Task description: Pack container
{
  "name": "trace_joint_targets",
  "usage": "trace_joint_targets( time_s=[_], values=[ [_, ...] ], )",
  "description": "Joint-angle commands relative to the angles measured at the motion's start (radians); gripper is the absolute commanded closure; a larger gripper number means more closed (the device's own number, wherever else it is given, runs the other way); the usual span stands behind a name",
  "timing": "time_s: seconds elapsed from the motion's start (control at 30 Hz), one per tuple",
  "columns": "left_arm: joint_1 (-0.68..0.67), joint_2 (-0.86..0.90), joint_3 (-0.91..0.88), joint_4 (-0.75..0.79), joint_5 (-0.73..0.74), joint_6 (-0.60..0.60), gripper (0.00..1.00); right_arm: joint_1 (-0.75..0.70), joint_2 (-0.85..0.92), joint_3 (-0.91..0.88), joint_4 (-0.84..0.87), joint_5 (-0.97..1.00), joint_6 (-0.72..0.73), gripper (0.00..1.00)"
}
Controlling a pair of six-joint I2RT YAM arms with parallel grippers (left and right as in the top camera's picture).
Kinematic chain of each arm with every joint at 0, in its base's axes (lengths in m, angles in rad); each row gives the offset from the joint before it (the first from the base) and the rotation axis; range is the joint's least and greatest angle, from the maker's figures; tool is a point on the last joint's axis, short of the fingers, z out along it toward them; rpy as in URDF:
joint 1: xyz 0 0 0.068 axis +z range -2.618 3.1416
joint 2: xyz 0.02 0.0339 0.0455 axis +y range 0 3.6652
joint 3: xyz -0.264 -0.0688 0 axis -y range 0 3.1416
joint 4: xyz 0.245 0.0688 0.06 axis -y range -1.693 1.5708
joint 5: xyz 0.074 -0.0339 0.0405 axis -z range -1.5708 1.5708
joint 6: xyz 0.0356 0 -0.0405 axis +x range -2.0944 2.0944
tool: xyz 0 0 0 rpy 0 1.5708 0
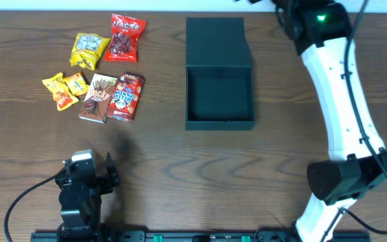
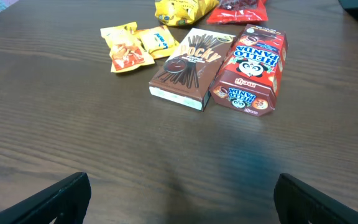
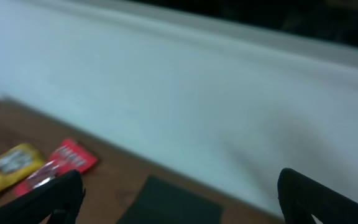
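- Dark wood table [image 1: 180,175]: container [image 1: 220,124] at centre-rear, lid flap laid back.
- Snack packets [image 1: 106,74] well left of it.
- L gripper [image 2: 179,199] spread wide, unloaded, facing Pocky box [image 2: 185,68].
- R gripper [image 3: 179,190] likewise spread. View is blurry, dark shape below prob. the lid.

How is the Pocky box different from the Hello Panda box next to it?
The Pocky box is brown; the Hello Panda box is red with blue. The Pocky box is flat and thin; the Hello Panda box is chunkier, with slanted sides. Both lie face up, side by side on the table.
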Motion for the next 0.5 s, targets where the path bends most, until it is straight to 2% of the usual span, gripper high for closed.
trace_joint_targets(
  time_s=[0.0,0.17,0.3,0.37,0.47],
  values=[
    [0.003,-0.006,-0.016,0.001,0.001,-0.003,0.05,-0.029,0.01,-0.002,0.051,0.004,-0.024,0.01],
    [0.003,-0.006,-0.016,0.001,0.001,-0.003,0.05,-0.044,0.01,-0.002,0.105,0.004,-0.028,0.01],
    [0.003,-0.006,-0.016,0.006,0.008,-0.012,0.05,-0.044,0.01,-0.003,0.074,0.004,-0.057,0.01],
    [0.002,-0.006,-0.016,0.013,0.092,-0.089,0.05,-0.046,0.01,-0.006,0.054,0.004,-0.073,0.01],
    [0.002,-0.006,-0.016,0.085,0.282,-0.416,0.05,-0.046,0.01,-0.009,0.014,-0.009,-0.101,0.01]
  ],
)
